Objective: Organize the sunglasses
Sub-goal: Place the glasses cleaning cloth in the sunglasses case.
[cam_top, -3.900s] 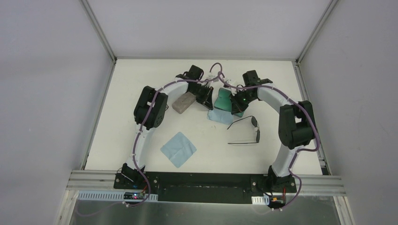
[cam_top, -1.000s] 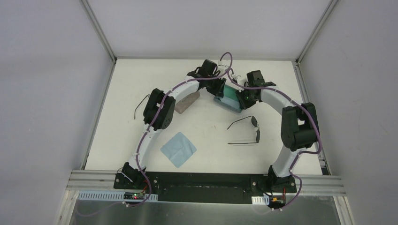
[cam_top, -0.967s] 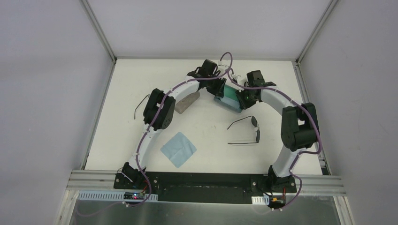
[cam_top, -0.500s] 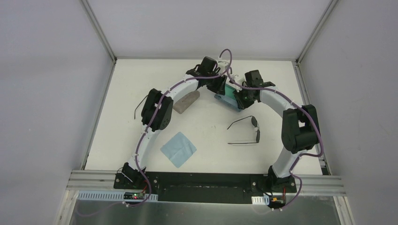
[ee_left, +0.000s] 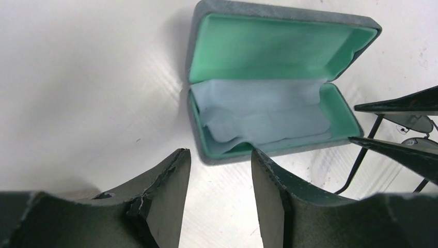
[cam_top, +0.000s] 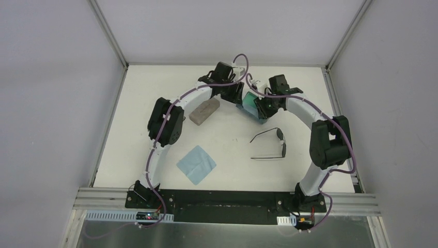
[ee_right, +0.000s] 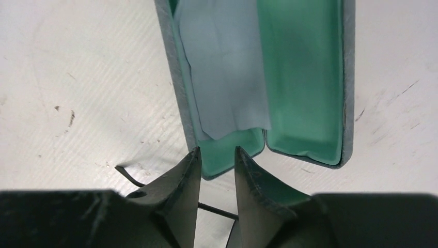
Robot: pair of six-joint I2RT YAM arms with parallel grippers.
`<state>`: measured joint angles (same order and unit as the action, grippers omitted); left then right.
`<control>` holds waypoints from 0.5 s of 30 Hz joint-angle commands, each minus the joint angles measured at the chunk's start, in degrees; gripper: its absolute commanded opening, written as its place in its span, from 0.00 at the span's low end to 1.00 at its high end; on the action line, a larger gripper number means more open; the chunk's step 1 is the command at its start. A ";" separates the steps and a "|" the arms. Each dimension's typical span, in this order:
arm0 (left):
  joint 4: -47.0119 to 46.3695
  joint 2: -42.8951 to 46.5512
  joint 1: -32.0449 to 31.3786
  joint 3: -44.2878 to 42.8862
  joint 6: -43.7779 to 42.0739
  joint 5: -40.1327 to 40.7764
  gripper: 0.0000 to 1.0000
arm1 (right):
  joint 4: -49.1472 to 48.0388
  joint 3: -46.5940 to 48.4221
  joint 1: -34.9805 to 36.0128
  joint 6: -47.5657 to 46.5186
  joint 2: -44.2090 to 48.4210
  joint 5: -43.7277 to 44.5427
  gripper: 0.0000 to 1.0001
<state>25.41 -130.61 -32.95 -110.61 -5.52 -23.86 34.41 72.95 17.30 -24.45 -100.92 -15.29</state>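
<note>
One pair of black wire sunglasses lies unfolded on the table, right of centre. Its thin arm shows in the left wrist view and under my right fingers. The second pair is hidden behind my left arm. The blue case lies open at the back, green lining up, with a light blue cloth in its lower half. My left gripper is open and empty just left of the case. My right gripper is open and empty at the case's near end.
A shut beige case lies left of the open case, under my left forearm. A second light blue cloth lies flat near the front. White walls stand close around the table on three sides.
The cloth that lay beside the case now lies inside it. My left gripper has risen and moved toward the back. My left elbow swung left and now covers the second pair of sunglasses.
</note>
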 commanded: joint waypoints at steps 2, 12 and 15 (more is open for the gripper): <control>0.65 6.93 2.71 3.93 -1.23 1.67 0.49 | 0.35 6.61 0.45 -0.75 -0.21 -6.02 0.33; 4.54 14.74 9.94 9.79 -3.87 -2.55 0.49 | 5.90 11.78 -1.59 -6.22 3.82 -22.80 0.38; 6.07 18.78 13.77 9.98 -3.75 -6.91 0.50 | 6.59 12.53 -1.66 -8.03 3.24 -22.06 0.41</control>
<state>30.24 -120.92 -23.73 -100.55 -8.38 -25.89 39.22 82.39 16.12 -28.36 -100.53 -32.23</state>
